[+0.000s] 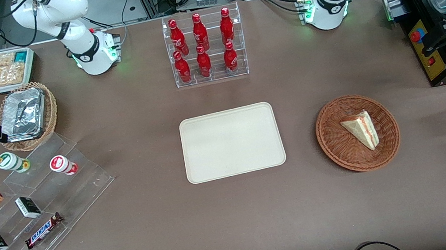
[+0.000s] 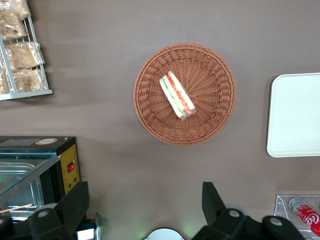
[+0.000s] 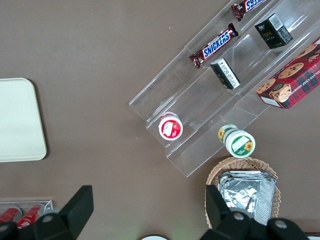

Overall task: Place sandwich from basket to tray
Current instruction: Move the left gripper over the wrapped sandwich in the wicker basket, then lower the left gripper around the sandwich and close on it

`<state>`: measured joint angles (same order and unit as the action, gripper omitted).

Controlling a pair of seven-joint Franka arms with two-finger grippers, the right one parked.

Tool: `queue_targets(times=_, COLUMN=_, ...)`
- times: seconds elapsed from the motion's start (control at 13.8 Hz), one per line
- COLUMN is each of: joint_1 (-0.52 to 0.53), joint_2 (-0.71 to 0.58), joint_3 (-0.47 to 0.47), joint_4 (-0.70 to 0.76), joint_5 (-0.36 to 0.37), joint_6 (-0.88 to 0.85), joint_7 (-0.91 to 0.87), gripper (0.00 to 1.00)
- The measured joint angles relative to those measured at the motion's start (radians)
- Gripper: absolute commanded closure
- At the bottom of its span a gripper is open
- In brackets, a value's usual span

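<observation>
We note the sandwich lying in the basket, well apart from the claw, whose fingers stand wide and empty.

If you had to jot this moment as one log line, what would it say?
sandwich: in basket | tray: bare | claw: open, high above the table beside the basket, holding nothing | step: grasp not yet begun

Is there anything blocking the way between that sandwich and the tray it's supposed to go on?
Nothing visible. The sandwich lies in the basket, with only bare tabletop between it and the empty tray. The open claw hangs high above the table, also unobstructed.
</observation>
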<state>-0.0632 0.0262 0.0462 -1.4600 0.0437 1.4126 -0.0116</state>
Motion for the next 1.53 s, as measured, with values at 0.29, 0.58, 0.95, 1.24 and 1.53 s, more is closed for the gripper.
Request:
queue_targets(times=0.29, joint_1=0.038, joint_2=0.000, joint_3=-0.018, joint_4=0.000, joint_5=0.000, joint_6=0.001, joint_7=0.000, gripper=0.00)
queue_targets(times=0.58, joint_1=0.044, joint_2=0.016, joint_3=-0.025, joint_4=-0.056, joint_5=0.000, joint_6=0.072, joint_7=-0.003, gripper=0.00)
queue_targets(times=0.95, joint_1=0.022, joint_2=0.036, joint_3=-0.048, joint_4=-0.325, joint_5=-0.001, joint_6=0.415, joint_7=-0.258, gripper=0.00)
queue_targets(times=1.24, joint_1=-0.014, joint_2=0.039, joint_3=-0.056, joint_4=-0.519, joint_5=-0.003, joint_6=0.681, joint_7=-0.505, gripper=0.00)
queue_targets(times=1.53, joint_1=-0.022, joint_2=0.047, joint_3=-0.057, joint_4=-0.692, joint_5=-0.003, joint_6=0.911, joint_7=-0.592, gripper=0.00)
